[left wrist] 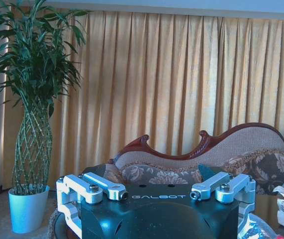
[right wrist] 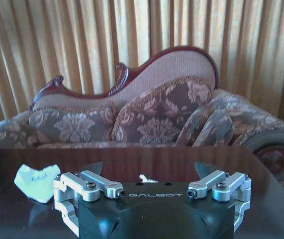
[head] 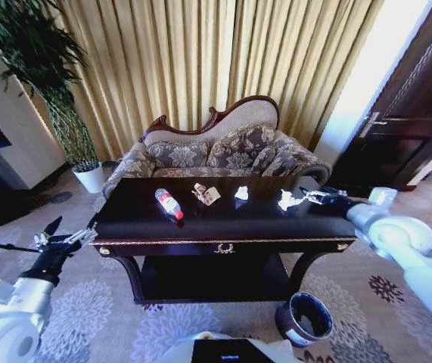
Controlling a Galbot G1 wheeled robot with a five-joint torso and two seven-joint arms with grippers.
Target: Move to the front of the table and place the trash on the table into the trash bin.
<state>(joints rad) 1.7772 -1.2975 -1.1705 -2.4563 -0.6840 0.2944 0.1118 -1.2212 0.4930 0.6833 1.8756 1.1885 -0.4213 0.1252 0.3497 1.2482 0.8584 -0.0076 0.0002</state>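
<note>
So the table is the anchor here, everything else gets placed off it. The robot is already parked square in front of its long edge, the little gold emblem nearly dead centre. The sofa sits right behind the table, the potted plant off its far left corner.

The trash bin stands on the carpet just in front of the table's right front leg, so it's on the right arm's side.

On the tabletop, going left to right: the bottle lies on its side left of centre, long axis running diagonally, red cap pointing toward the front edge. Then the tan wrapper near the middle, then a small white paper piece just right of it. There's another crumpled white scrap further toward the right end.

The right gripper hovers over the table's right end with its fingers spread apart, nothing in them, and that white scrap lies just ahead of its tips. In the right wrist view that scrap shows between the open jaws rather than off to one side, so I reckon the gripper needs to go forward and down before closing.

The left gripper hangs off the table's left end, above top level, also splayed and holding nothing. The bottle's nearer to that one.
</note>
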